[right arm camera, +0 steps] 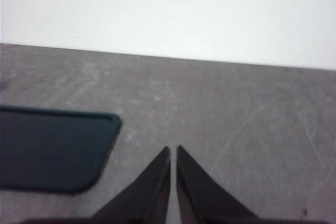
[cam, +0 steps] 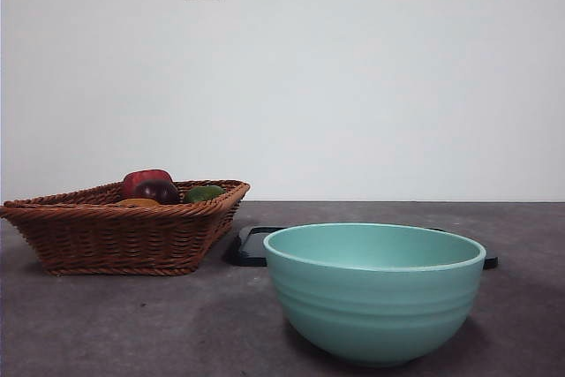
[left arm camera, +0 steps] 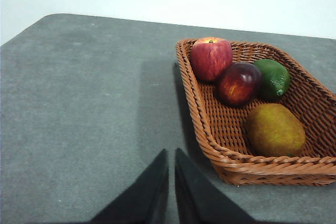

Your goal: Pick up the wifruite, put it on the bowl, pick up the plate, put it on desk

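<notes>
Left claw closed near basket, right claw seemingly closed

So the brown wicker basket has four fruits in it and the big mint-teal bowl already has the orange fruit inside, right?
Not quite. The brown wicker basket does hold four fruits, but the left wrist view shows the orange fruit lying in it, not in the mint-teal bowl.

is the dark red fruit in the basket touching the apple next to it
Touching. In the left wrist view the dark red fruit presses against the red apple inside the wicker basket, with no gap between their skins.
</notes>
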